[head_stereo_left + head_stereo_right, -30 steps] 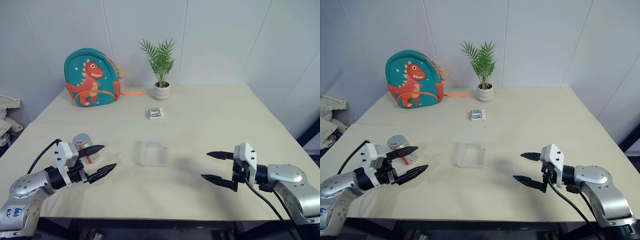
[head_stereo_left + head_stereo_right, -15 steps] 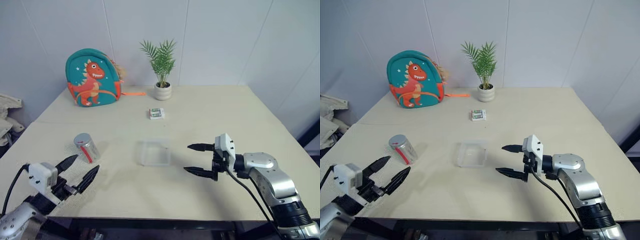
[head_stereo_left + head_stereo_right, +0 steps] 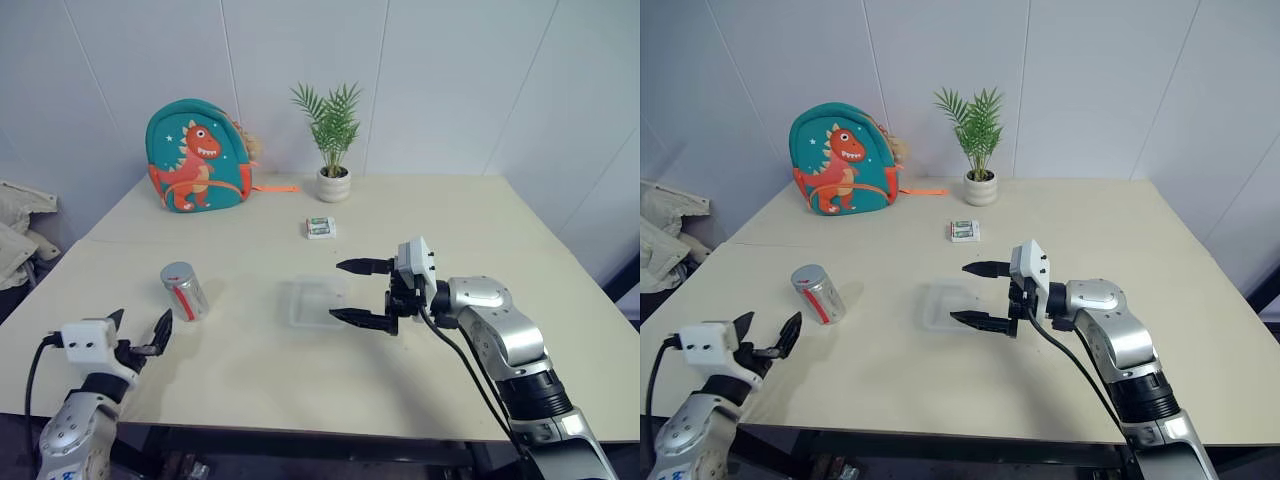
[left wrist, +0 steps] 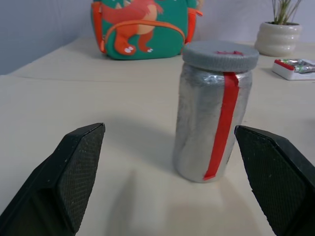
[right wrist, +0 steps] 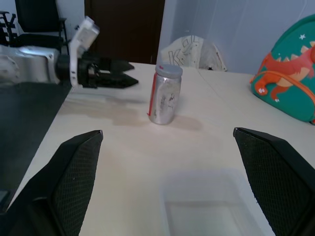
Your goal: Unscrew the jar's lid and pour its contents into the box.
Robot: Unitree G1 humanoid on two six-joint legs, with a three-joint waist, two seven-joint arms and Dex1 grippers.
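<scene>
A pale tabletop (image 3: 250, 380) seen from above the robot's arms. Nearest, at the front left edge of the table, the left gripper (image 3: 140, 333) hovers with its two black fingers spread apart and nothing between them. Just beyond it, apart from the fingers, the jar (image 3: 184, 291) stands on the table, upright, a silvery-looking cylinder with a red strip down its side. The grey lid (image 4: 220, 55) sits on top of the jar; the contents cannot be made out through its side.

Toward the middle of the table lies the box (image 3: 316, 303), a shallow clear square tray. The right gripper (image 3: 356, 292) points across toward the robot's left, its fingers wide apart and holding nothing, with the fingertips over the right edge of the box; whether they touch it cannot be told.

Farther back, a small white printed packet (image 3: 319, 227) lies flat on the table. Against the white wall at the far edge stand a teal backpack (image 3: 197, 156) with an orange dinosaur on it and, to its right, a small green plant in a white pot (image 3: 333, 183).
</scene>
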